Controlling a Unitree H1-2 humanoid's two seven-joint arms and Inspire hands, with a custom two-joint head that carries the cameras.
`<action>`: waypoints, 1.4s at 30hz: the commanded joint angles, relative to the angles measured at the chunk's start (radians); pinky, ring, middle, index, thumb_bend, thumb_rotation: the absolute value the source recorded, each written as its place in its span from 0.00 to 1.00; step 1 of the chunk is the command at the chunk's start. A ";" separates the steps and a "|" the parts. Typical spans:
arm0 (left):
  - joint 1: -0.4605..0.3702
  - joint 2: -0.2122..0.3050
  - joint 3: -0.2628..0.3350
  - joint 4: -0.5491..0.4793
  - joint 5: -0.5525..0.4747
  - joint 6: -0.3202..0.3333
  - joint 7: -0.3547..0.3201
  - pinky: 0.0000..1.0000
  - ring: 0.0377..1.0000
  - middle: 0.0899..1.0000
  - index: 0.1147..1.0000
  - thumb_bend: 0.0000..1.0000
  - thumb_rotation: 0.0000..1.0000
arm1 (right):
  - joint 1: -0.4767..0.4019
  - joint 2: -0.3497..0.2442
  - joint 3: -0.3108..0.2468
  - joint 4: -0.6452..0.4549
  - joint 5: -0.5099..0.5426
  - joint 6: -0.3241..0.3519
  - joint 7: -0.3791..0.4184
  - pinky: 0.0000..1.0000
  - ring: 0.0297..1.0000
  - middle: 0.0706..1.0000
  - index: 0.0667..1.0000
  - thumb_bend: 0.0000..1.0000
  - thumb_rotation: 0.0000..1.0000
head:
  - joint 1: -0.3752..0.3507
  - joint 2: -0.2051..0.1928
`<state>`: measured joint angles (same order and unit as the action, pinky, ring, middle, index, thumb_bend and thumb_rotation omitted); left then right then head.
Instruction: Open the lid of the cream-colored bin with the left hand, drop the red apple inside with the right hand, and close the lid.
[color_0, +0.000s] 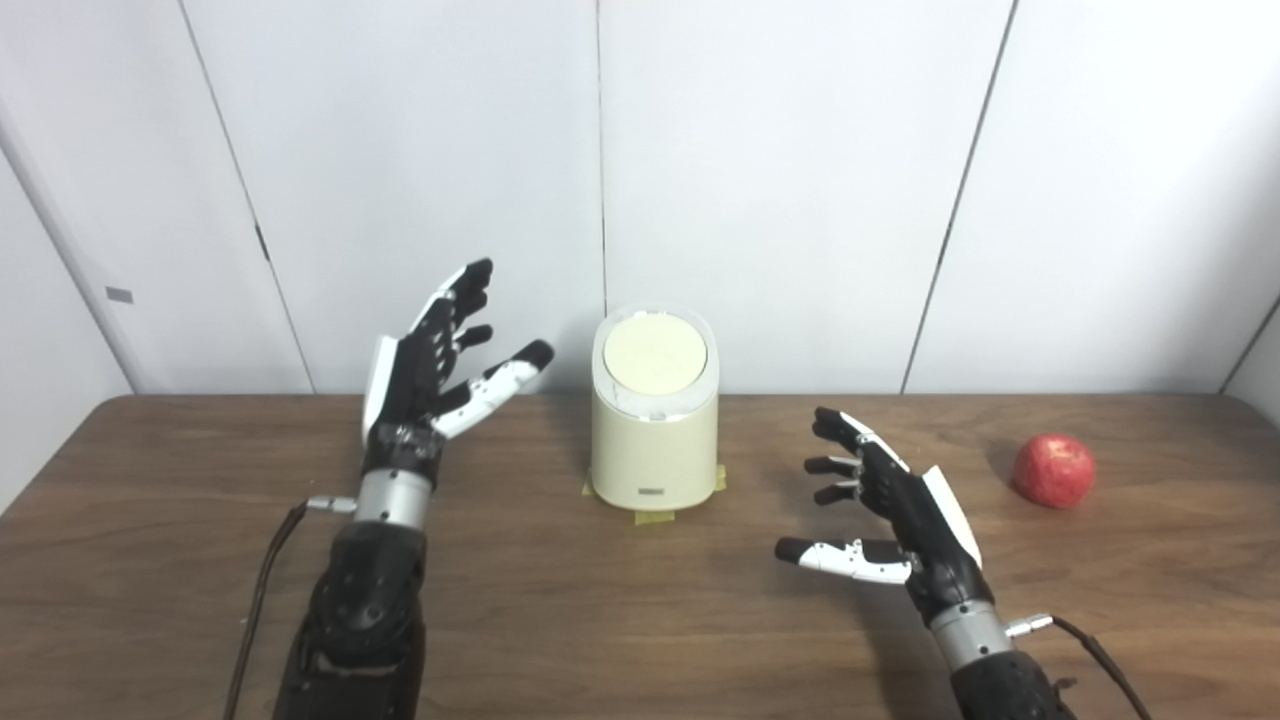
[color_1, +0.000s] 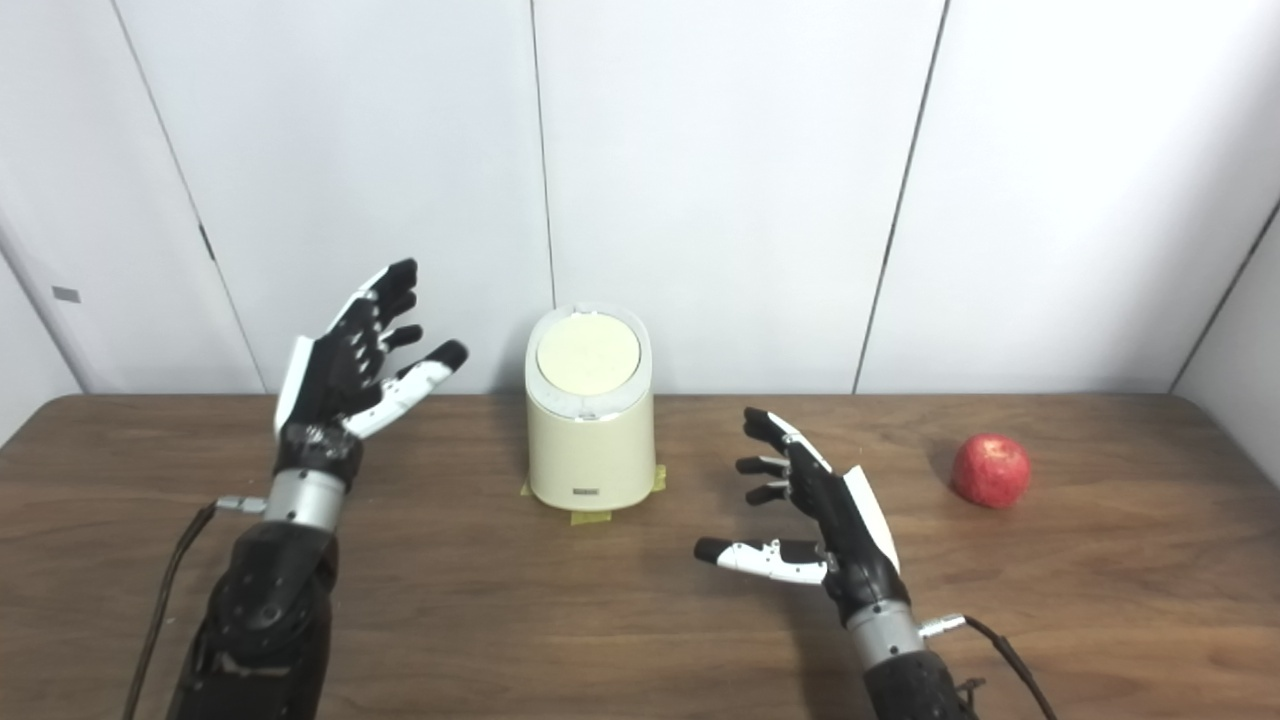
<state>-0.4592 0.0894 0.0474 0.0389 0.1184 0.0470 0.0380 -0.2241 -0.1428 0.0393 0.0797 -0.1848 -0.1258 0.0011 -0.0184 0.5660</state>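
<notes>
table (color_0: 640, 620) | bin (color_0: 655, 440) lid down | apple (color_0: 1053, 471) right | hands (color_0: 425, 365) (color_0: 890, 510) spread, empty

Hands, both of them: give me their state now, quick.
Left hand: open, holding nothing, raised left of the cream-colored bin.
Right hand: open, holding nothing, between the bin and the red apple.

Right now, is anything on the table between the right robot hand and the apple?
No. Both eye views show only bare wooden table between the right robot hand and the red apple.
</notes>
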 joint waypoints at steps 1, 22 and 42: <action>-0.080 -0.004 -0.009 0.000 0.021 0.002 0.015 0.87 0.94 0.93 0.92 0.81 0.27 | -0.036 -0.007 -0.007 -0.021 0.010 -0.041 -0.002 0.60 0.74 0.86 0.86 0.83 0.25 | -0.001 0.000; -0.240 0.026 -0.131 0.211 0.193 0.043 0.045 0.92 1.00 1.00 1.00 0.92 0.23 | -0.032 -0.010 0.002 -0.040 -0.006 -0.028 -0.002 0.60 0.73 0.86 0.86 0.81 0.27 | -0.013 0.003; -0.312 0.014 -0.227 0.273 0.439 0.122 0.143 0.94 1.00 1.00 1.00 0.90 0.21 | -0.032 0.000 0.004 -0.045 -0.015 -0.019 -0.007 0.60 0.73 0.86 0.85 0.82 0.28 | -0.023 0.010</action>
<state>-0.6991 0.1082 -0.1796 0.3272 0.5413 0.1785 0.1549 -0.2237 -0.1420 0.0483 0.0672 -0.1978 -0.1238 0.0018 -0.0399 0.5752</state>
